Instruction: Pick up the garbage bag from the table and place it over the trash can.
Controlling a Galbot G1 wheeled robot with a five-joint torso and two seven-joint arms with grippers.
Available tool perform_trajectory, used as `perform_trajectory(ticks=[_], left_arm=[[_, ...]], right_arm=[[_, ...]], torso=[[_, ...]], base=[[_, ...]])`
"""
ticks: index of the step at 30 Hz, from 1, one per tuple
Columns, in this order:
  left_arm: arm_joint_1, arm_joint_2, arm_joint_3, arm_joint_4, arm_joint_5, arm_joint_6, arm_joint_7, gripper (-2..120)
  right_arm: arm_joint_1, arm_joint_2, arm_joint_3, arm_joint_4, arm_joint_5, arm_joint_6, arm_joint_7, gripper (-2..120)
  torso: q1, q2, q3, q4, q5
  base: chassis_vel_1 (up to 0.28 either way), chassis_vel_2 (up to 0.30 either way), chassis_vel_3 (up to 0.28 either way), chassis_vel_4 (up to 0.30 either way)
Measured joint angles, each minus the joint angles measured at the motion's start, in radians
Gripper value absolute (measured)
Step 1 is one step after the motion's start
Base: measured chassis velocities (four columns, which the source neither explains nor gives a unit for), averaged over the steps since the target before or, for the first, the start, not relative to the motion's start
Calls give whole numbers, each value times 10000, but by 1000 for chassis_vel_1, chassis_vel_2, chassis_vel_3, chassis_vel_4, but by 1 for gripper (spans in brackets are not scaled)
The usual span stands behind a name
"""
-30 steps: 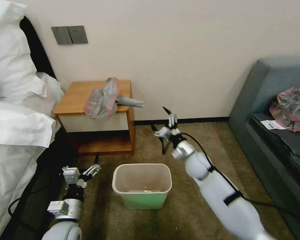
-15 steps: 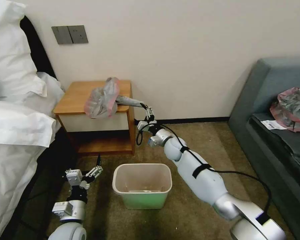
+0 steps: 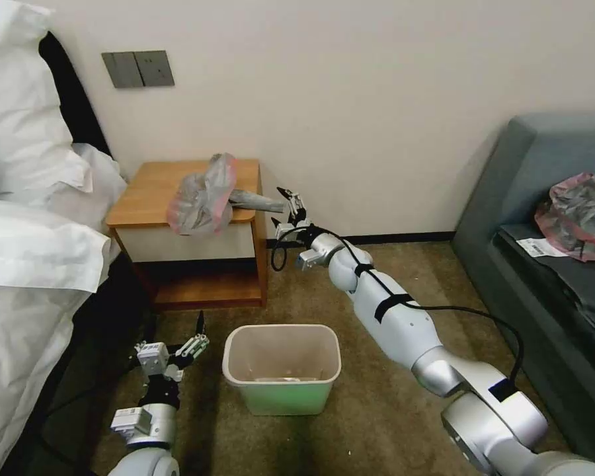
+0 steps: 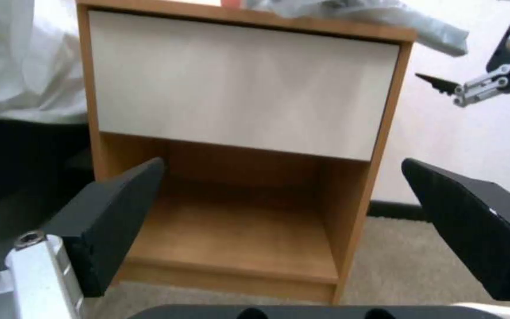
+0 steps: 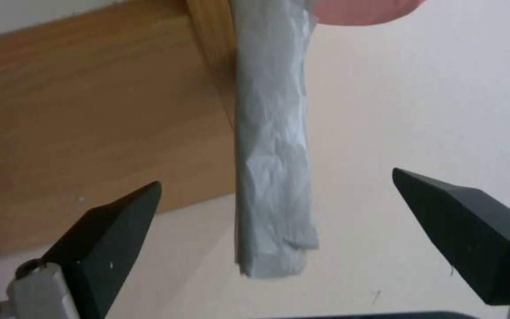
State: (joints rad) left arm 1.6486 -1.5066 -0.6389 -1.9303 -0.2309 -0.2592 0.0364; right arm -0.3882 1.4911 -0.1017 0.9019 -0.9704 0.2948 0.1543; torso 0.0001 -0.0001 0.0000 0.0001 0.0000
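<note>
The bag [image 3: 205,192] lies on the table [image 3: 149,192], its twisted grey tail just ahead of the right pincer [image 3: 285,206], between spread jaws. Light, limp and slippery, I judge; pinch that tail.

Our right pincer [image 5: 276,230] stands wide open, the garbage bag's [image 5: 272,146] grey twisted tail between its fingertips [image 5: 110,230], overhanging the counter [image 5: 90,119].

Crumpled translucent grey plastic garbage bag with pink-red rim [image 3: 203,195] heaped on small orange-brown wooden table [image 3: 153,188], twisted grey tail jutting past right edge. Green rectangular beige-rimmed plastic trash can [image 3: 282,367] upright on carpet, nearer.
</note>
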Motion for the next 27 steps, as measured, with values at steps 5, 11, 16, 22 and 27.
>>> perform_trajectory(ticks=[5, 11, 16, 22, 27], left_arm=[[25, -70, 7, 84, 176, -59, -6, 100], [19, 108, -103, 91, 186, -65, -29, 100], [31, 201, -138, 73, 150, -57, -70, 100], [60, 220, -137, 39, 149, -44, -76, 100], [38, 203, -155, 39, 148, -35, -91, 100]], right_arm=[[-79, 39, -50, -62, -70, 1, 93, 95], [-166, 62, -44, -72, -73, 18, 151, 74], [-164, 96, -80, -104, -73, 21, 152, 57], [-75, 147, -80, -164, -68, 52, 151, 33], [-59, 130, -38, -211, -36, 120, 141, 14]], torso=[[0, 0, 0, -2, 0], [0, 0, 0, -1, 0], [0, 0, 0, -1, 0], [0, 1, 0, 0, 0], [0, 0, 0, -1, 0]], base=[[0, 0, 0, 0], [0, 0, 0, 0], [0, 0, 0, 0], [0, 0, 0, 0], [0, 0, 0, 0]])
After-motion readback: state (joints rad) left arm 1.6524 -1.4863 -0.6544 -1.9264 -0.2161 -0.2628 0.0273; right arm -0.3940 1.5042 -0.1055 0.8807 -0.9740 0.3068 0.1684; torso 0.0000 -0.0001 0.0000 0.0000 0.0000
